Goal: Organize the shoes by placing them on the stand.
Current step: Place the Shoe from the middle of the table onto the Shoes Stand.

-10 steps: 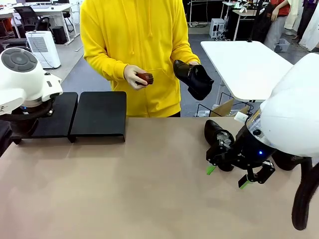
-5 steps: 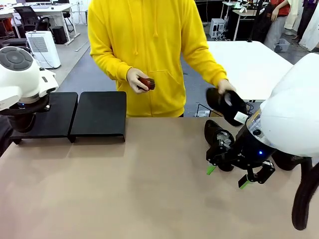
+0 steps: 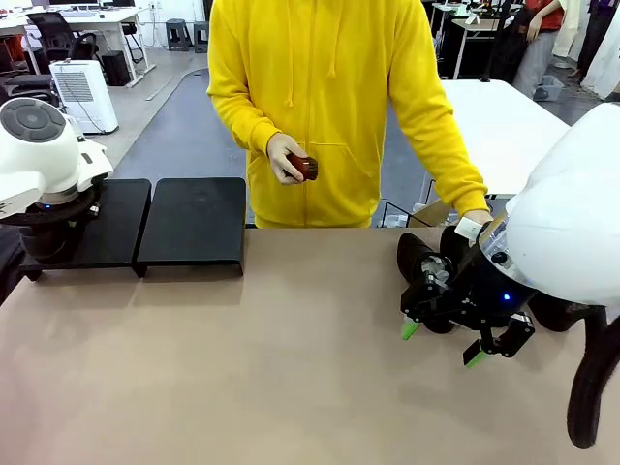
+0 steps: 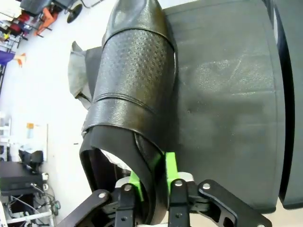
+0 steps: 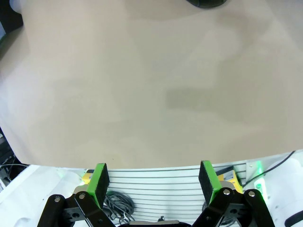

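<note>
In the left wrist view a black glossy shoe (image 4: 135,71) lies lengthwise on the stand's (image 4: 227,94) matte black panel. My left gripper (image 4: 152,172) is shut on its heel rim, one green pad inside the shoe and one outside. From the front, the left arm (image 3: 39,160) hangs over the left panel of the stand (image 3: 194,223). My right gripper (image 3: 442,344) hovers open just above the table at the right, nothing between its pads (image 5: 99,179). Behind it a second shoe (image 3: 418,257) rests on the table. The person's hand (image 3: 475,225) sets another shoe (image 3: 453,240) down beside it.
The person in a yellow hoodie stands at the far edge, holding a small brown object (image 3: 302,167) in the other hand. The tan tabletop (image 3: 242,368) stretches between the arms. A white table (image 3: 494,116) stands behind at the right.
The person has stepped to the right and lowered the held shoe from chest height down to the table beside the other shoe. Both arms have stayed nearly still.
</note>
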{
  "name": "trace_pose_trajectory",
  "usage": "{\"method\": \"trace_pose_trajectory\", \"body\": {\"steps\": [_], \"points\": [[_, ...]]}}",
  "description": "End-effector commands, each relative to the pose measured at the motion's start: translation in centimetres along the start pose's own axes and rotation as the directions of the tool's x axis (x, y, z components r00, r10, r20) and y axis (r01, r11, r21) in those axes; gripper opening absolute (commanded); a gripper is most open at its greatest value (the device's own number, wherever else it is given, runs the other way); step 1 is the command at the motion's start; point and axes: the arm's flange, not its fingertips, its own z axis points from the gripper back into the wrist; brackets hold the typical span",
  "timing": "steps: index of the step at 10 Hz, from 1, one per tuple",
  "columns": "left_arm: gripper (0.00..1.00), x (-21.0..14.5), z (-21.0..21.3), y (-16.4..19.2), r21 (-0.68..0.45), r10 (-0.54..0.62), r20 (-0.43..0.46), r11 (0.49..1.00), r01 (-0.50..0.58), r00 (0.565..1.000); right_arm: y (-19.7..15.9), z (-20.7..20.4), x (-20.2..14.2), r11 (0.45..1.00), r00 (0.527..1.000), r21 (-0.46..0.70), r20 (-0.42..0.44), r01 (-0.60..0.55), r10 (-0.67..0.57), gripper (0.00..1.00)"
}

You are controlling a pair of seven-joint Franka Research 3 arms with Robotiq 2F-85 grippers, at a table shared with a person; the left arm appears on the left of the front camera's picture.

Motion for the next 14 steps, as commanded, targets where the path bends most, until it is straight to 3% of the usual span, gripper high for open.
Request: {"method": "trace_pose_trajectory", "body": {"steps": [1, 2, 3, 8, 9, 14], "points": [[0.71, -0.2, -0.1, 0.5, 0.015, 0.035, 0.040, 0.999, -0.036, 0.999, -0.1, 0.1, 0.2, 1.000, 1.000, -0.007, 0.004, -0.014, 0.014, 1.00], [0.91, -0.4, 0.2, 0.7, 0.017, 0.051, 0.040, 0.999, -0.052, 0.998, -0.1, 0.1, 0.2, 1.000, 1.000, -0.007, 0.004, -0.014, 0.014, 1.00], [1.00, -0.6, 0.7, 1.1, 0.009, 0.068, 0.045, 0.998, -0.068, 0.997, -0.1, 0.1, 0.2, 1.000, 1.000, -0.007, 0.004, -0.014, 0.014, 1.00], [1.00, -2.2, 6.7, 3.2, -0.031, 0.141, 0.138, 0.990, -0.138, 0.980, -0.1, 0.1, 0.2, 1.000, 1.000, -0.007, 0.004, -0.014, 0.014, 1.00], [1.00, -0.4, 4.0, 2.3, -0.014, 0.097, 0.084, 0.995, -0.096, 0.992, -0.1, 0.1, 0.2, 1.000, 1.000, -0.007, 0.004, -0.014, 0.014, 1.00], [1.00, -0.4, 4.0, 2.3, -0.014, 0.097, 0.084, 0.995, -0.096, 0.992, -0.1, 0.1, 0.2, 1.000, 1.000, -0.007, 0.004, -0.014, 0.014, 1.00]]}}
